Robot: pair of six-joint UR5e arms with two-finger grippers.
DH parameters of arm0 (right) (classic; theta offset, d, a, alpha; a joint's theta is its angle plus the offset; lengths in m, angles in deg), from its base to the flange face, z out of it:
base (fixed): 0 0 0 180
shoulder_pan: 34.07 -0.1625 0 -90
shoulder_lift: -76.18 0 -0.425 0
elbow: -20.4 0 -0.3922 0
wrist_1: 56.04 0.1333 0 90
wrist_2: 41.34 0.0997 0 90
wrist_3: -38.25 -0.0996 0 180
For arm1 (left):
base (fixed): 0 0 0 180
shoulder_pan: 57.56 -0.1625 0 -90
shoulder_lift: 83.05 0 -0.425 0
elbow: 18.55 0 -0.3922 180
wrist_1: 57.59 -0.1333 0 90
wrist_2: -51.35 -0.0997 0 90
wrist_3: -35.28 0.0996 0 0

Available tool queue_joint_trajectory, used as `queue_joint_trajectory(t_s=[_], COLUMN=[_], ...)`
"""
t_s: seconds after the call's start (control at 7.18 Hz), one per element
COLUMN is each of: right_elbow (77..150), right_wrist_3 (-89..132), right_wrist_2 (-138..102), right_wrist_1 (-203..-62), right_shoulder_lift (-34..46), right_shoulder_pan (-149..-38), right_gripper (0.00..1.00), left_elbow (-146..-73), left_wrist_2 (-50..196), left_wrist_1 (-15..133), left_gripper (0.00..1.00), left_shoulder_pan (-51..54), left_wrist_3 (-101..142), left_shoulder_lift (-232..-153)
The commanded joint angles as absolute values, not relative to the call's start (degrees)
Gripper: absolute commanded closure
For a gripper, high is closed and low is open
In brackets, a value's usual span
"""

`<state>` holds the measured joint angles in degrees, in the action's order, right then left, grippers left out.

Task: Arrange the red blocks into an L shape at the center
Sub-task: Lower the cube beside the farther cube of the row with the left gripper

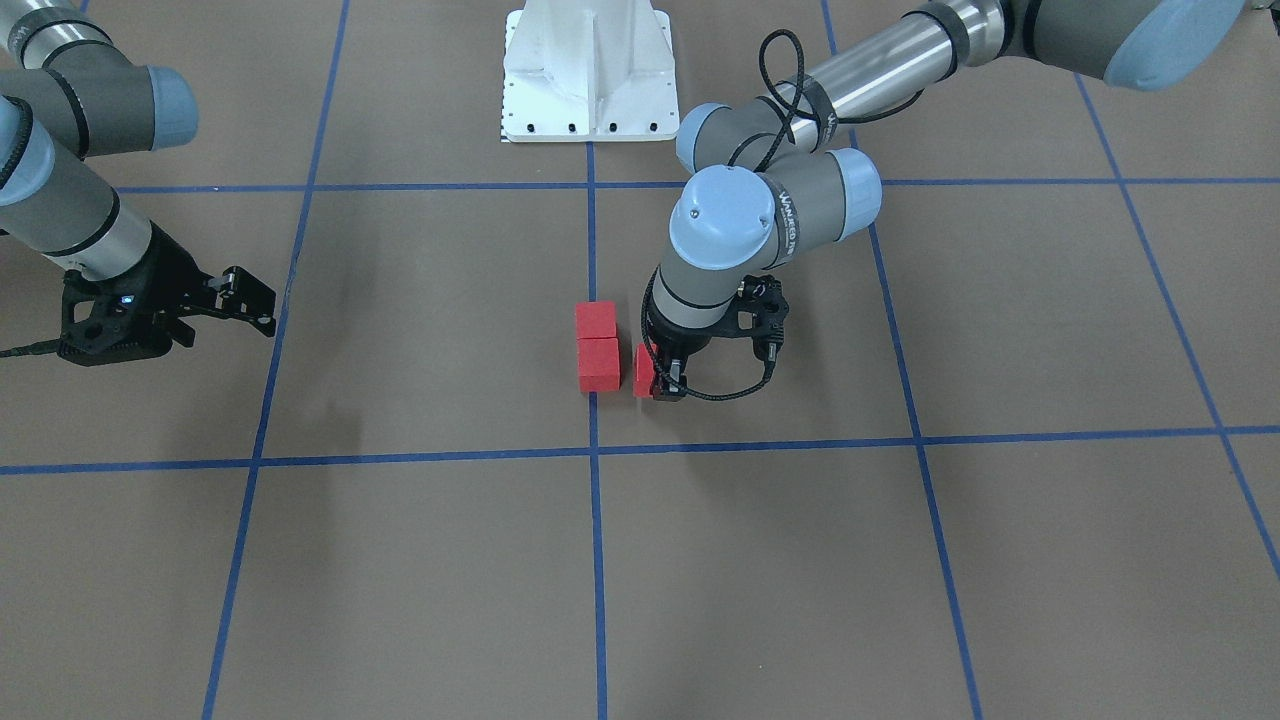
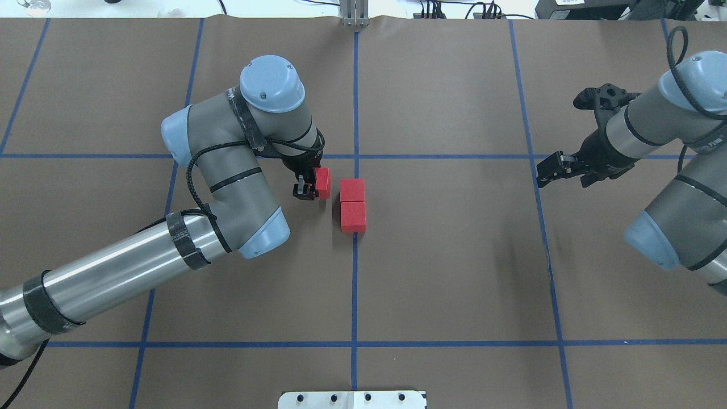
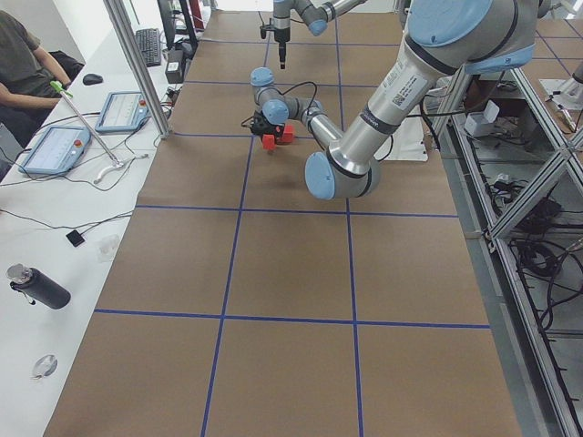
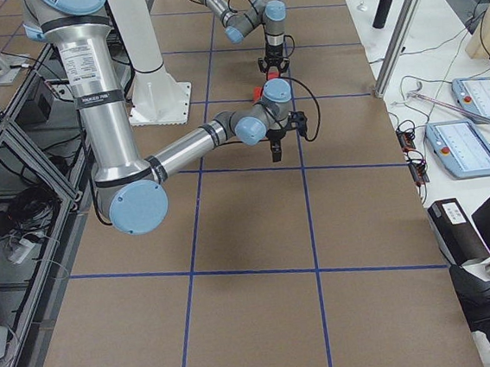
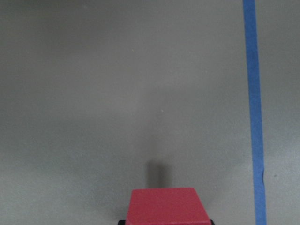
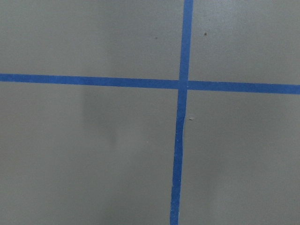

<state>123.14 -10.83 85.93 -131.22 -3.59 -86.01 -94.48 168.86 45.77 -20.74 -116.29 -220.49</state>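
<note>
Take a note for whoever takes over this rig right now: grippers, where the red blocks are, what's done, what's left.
Left gripper: shut on one small matte red cube, beside the other two with a gap between.
Right gripper: holds nothing, off to the side; open.
Two other small red cubes: touching in a row on the centre blue tape line.
Done: the L's long leg.
Left: set the held cube against the end cube, then release.
</note>
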Motion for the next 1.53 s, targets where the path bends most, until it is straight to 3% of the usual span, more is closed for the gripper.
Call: queue_joint_trajectory(t_s=[0.0,1.39], right_elbow=[123.2,123.3], right_wrist_3=[-11.1,-11.2], right_wrist_2=[85.9,85.9], right_wrist_1=[-131.2,-131.3], right_shoulder_lift=[-3.6,-3.7], right_shoulder_pan=[-86.0,-86.0], right_gripper=[0.00,0.00], left_elbow=[-94.1,-93.7], left_wrist_2=[169.0,169.0], left_wrist_1=[46.8,46.7], left_gripper=[1.00,1.00], left_shoulder_pan=[-20.9,-22.0], left_wrist_3=[-119.6,-123.8], left_shoulder_lift=[-220.6,-220.8])
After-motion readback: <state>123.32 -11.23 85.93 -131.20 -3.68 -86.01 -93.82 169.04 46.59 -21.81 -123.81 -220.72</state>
